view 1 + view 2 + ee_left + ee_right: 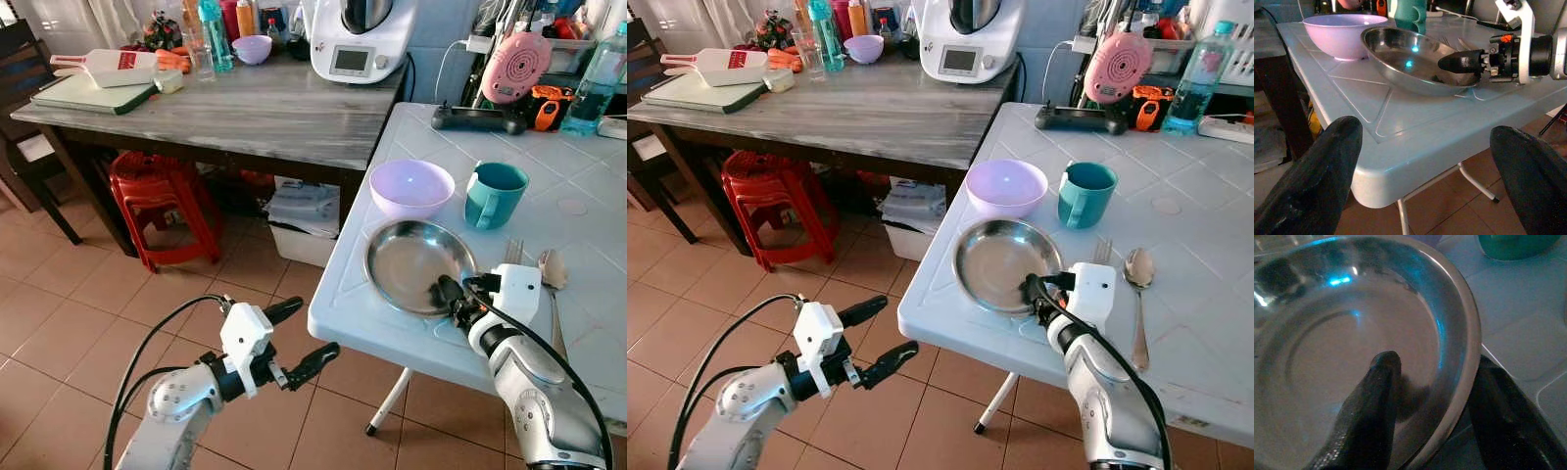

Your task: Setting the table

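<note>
White surface (588,264): your landmark is the steel plate (411,257), near the front-left corner. Behind the plate, just beside its rim, a lilac bowl (411,186); right of the bowl, a teal mug (493,194). Right of the plate lie a fork (1103,251) and spoon (1138,274). Your right claw (449,292) grips the plate's near rim, one finger inside (1376,396), one outside. Your left claw (299,338) hangs spread wide, holding nothing, over the tiled floor (88,323), left of the plate and off the surface.
</note>
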### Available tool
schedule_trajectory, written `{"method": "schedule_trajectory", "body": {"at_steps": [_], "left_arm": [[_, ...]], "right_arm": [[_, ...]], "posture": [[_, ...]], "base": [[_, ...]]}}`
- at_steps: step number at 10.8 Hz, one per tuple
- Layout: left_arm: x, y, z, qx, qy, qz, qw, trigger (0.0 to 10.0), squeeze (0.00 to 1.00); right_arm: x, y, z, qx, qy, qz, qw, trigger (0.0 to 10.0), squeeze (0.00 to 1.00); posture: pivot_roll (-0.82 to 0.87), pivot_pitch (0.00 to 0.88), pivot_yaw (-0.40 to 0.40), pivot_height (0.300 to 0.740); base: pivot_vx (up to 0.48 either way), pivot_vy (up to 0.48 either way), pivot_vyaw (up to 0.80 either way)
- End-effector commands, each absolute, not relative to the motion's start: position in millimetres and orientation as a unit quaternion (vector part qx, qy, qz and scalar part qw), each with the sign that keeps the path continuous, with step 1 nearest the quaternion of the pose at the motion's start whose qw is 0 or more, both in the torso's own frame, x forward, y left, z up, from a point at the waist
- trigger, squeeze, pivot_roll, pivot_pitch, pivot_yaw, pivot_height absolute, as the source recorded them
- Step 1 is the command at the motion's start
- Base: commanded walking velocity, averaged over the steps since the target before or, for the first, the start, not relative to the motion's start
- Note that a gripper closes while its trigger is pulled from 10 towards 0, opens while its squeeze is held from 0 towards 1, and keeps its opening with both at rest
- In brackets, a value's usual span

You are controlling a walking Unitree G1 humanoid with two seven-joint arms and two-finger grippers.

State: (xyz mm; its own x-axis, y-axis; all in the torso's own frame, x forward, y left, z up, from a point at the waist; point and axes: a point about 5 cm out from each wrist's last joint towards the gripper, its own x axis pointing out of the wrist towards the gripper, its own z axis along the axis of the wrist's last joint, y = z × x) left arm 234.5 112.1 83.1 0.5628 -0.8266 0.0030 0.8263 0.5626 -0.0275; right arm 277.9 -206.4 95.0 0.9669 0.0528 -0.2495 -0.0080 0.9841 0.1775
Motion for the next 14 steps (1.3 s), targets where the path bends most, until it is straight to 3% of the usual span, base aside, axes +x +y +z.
{"method": "schedule_trajectory", "body": {"at_steps": [1,9,12,14], "left_arm": [[234.7,113.3,88.5,-0.004,-0.006,-0.476,0.879,10.0,0.0],[234.1,114.8,91.6,-0.002,-0.014,-0.48,0.877,10.0,0.0],[242.3,120.2,91.5,0.004,-0.026,-0.44,0.898,10.0,0.0],[262.8,128.5,91.9,0.026,-0.024,-0.359,0.933,10.0,0.0]], "right_arm": [[278.0,-203.8,97.3,0.094,0.128,0.014,0.987,0.0,0.0],[272.4,-196.4,82.9,0.134,0.157,-0.017,0.978,0.0,0.0],[267.2,-194.5,73.0,0.148,0.169,-0.042,0.974,0.0,0.0],[268.2,-187.5,73.6,0.149,0.157,-0.04,0.975,0.0,0.0]], "posture": [[0.02,0.026,0.069,0.74],[0.03,0.03,0.078,0.74],[0.03,0.018,0.08,0.74],[0.03,0.0,0.088,0.74]], "base": [[0.0,0.0,0.0],[0.0,0.0,0.0],[0.0,0.0,0.0],[0.0,0.0,0.0]]}}
